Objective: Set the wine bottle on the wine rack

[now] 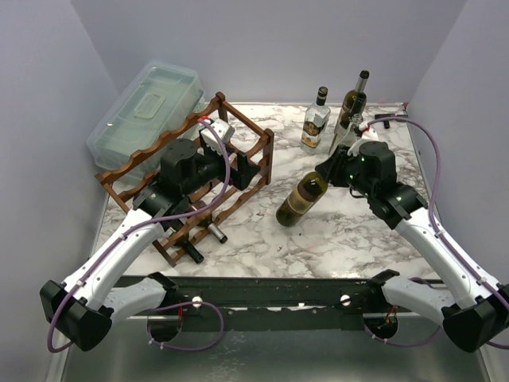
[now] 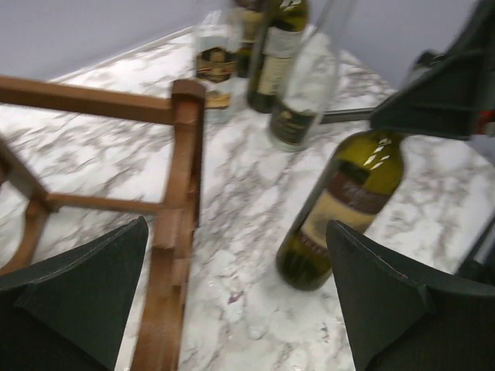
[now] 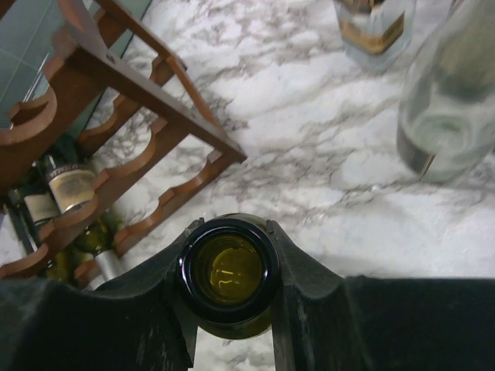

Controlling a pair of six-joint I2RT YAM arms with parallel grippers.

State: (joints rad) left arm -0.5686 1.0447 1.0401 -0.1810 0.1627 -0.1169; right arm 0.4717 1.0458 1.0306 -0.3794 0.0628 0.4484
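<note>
A green wine bottle (image 1: 302,199) with a tan label leans steeply, neck up, at the middle of the marble table. My right gripper (image 1: 338,167) is shut on its neck. In the right wrist view the fingers (image 3: 309,270) clamp just under the open mouth of the bottle (image 3: 230,270). Its base (image 2: 305,267) is low by the marble; I cannot tell if it touches. The reddish-brown wine rack (image 1: 171,139) stands to the left. My left gripper (image 1: 246,171) hovers open over the rack's right end post (image 2: 186,154), nothing between its fingers.
Bottles (image 1: 215,231) lie in the rack's lower tiers (image 3: 69,185). Four upright bottles (image 1: 316,119) stand at the back right, behind my right gripper. A clear lidded plastic box (image 1: 147,107) sits behind the rack at the back left. Walls close in on both sides.
</note>
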